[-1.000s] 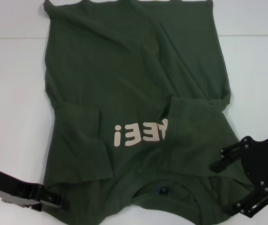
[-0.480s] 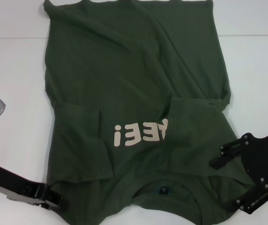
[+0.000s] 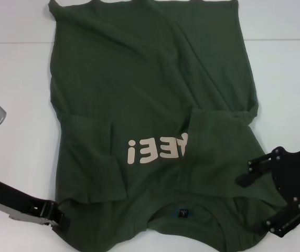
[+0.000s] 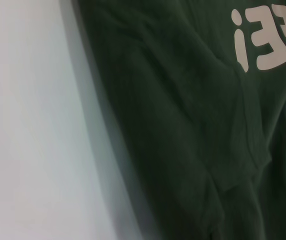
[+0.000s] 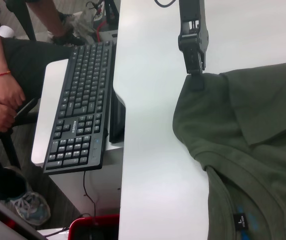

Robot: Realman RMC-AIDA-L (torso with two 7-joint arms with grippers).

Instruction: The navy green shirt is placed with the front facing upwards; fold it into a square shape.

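- On white table (image 3: 19, 68): navy green shirt (image 3: 155, 105) flat, both sleeves folded inward.
- Left gripper (image 3: 60, 221) at near-left shoulder corner, pinching fabric.
- Right gripper (image 3: 255, 202) over near-right shoulder, fingers spread.

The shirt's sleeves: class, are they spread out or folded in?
Folded in: both sleeves of the navy green shirt lie over the chest, one covering part of the beige lettering.

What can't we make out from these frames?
- Navy green shirt: hem cut off by the far edge of the head view.
- Chest lettering: partly covered by the folded-in right sleeve.
- Left hand: a fingertip on top of the shoulder fabric, grip not visible; no fingers in its wrist view.
- Neck label: print too small to read.
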